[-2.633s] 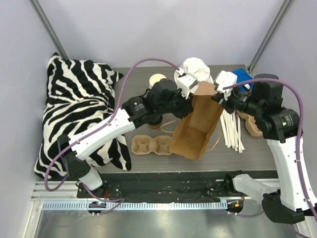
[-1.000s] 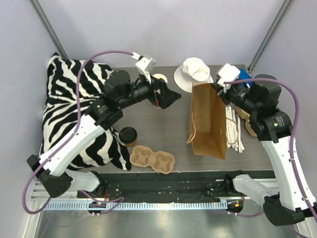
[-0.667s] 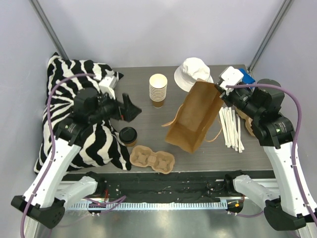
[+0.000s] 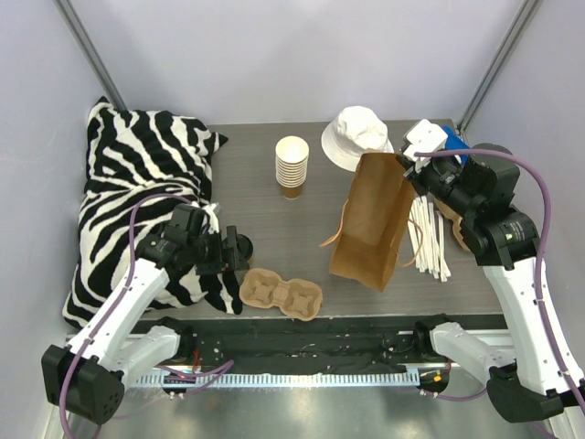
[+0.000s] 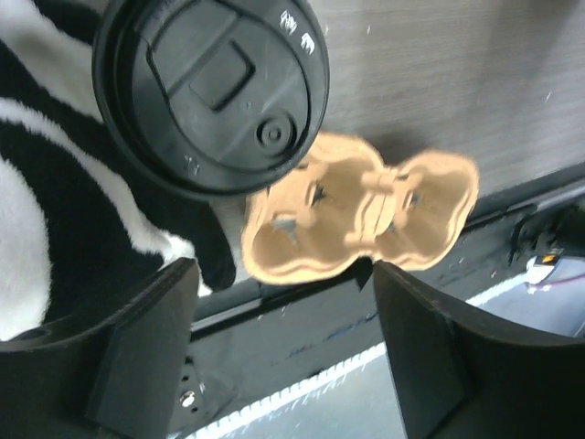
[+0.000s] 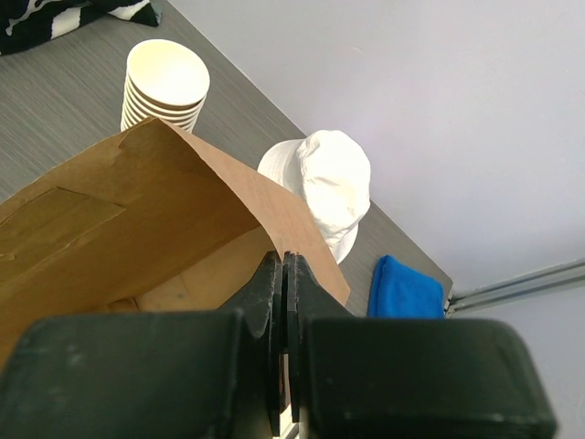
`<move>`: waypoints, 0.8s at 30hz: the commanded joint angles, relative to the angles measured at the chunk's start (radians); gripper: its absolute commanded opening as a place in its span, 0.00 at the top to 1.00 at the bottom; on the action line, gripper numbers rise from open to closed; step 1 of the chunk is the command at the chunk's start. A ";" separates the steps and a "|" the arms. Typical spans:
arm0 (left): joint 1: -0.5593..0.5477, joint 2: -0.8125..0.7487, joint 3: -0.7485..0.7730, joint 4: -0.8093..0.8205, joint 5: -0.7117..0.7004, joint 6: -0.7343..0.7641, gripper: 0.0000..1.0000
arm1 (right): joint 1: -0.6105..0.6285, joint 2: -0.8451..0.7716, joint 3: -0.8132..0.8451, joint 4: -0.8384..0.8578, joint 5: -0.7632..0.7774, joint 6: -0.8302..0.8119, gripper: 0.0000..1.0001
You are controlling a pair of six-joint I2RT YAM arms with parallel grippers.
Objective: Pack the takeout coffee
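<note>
The takeout coffee (image 5: 210, 96) stands at the pillow's edge, its black lid filling the top of the left wrist view. My left gripper (image 5: 283, 274) hovers over it, open, nothing between its fingers (image 5: 146, 347); the lid lies just beyond the fingertips. From above, the left gripper (image 4: 230, 249) covers most of the cup. My right gripper (image 6: 283, 261) is shut on the top rim of the brown paper bag (image 4: 370, 224), holding it up with the mouth leaning left. The bag's inside (image 6: 110, 229) looks empty where visible.
A pulp cup carrier (image 4: 281, 293) lies right of the coffee near the front edge. A stack of lidless cups (image 4: 292, 165), a white hat (image 4: 356, 135) and a blue cloth (image 6: 402, 293) sit at the back. Zebra pillow (image 4: 137, 183) fills the left; white sticks (image 4: 428, 238) lie right of the bag.
My left arm swung from beside the top of the bag to the front left, down over the coffee. The bag tipped left, then came more upright, still held by the right gripper.
</note>
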 commanded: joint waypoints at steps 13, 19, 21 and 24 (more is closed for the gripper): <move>0.005 0.145 -0.023 0.247 -0.102 -0.124 0.28 | 0.002 0.003 0.008 0.053 0.016 0.006 0.99; 0.005 0.200 -0.016 0.338 -0.128 -0.130 0.31 | 0.002 0.003 -0.002 0.052 0.013 0.010 0.99; 0.008 0.239 -0.003 0.364 -0.132 -0.129 0.32 | 0.002 0.003 -0.003 0.053 0.015 0.010 0.99; 0.016 0.297 0.020 0.410 -0.122 -0.139 0.33 | 0.002 0.008 -0.003 0.053 0.016 0.006 0.99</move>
